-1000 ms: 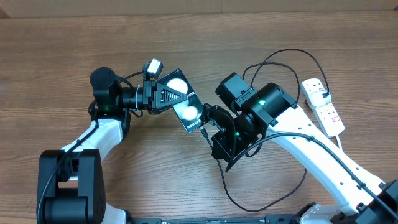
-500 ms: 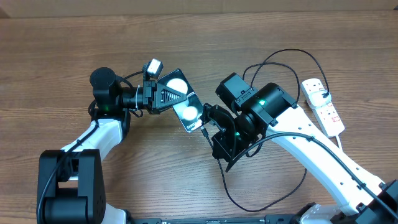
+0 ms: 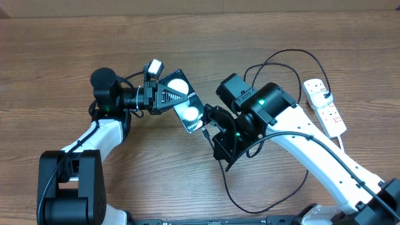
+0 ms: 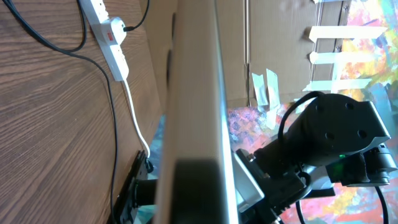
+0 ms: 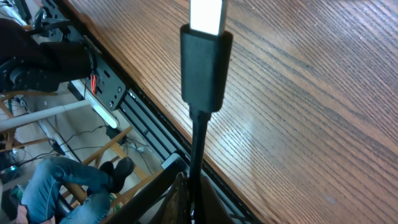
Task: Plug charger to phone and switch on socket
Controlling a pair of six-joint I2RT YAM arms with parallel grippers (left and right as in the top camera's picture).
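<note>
The phone (image 3: 182, 101), a black glossy slab with two white reflections, is held tilted above the table by my left gripper (image 3: 164, 97), which is shut on its upper left end. In the left wrist view the phone (image 4: 196, 93) fills the middle, seen edge-on. My right gripper (image 3: 212, 125) is shut on the charger cable just behind its connector tip (image 3: 204, 132), which sits right at the phone's lower right edge. In the right wrist view the connector (image 5: 205, 62) points up from my closed fingers (image 5: 193, 196). The black cable (image 3: 275, 194) loops to the white socket (image 3: 325, 107) at the far right.
The socket strip also shows in the left wrist view (image 4: 109, 34) with its thick white cord (image 4: 134, 118). The charger cable loops over the table behind and below my right arm. The table's front edge and a seated person's legs (image 5: 56, 186) show in the right wrist view.
Almost nothing differs. My right arm has shifted very slightly; the connector tip stays at the phone's lower edge. The left arm is still.
</note>
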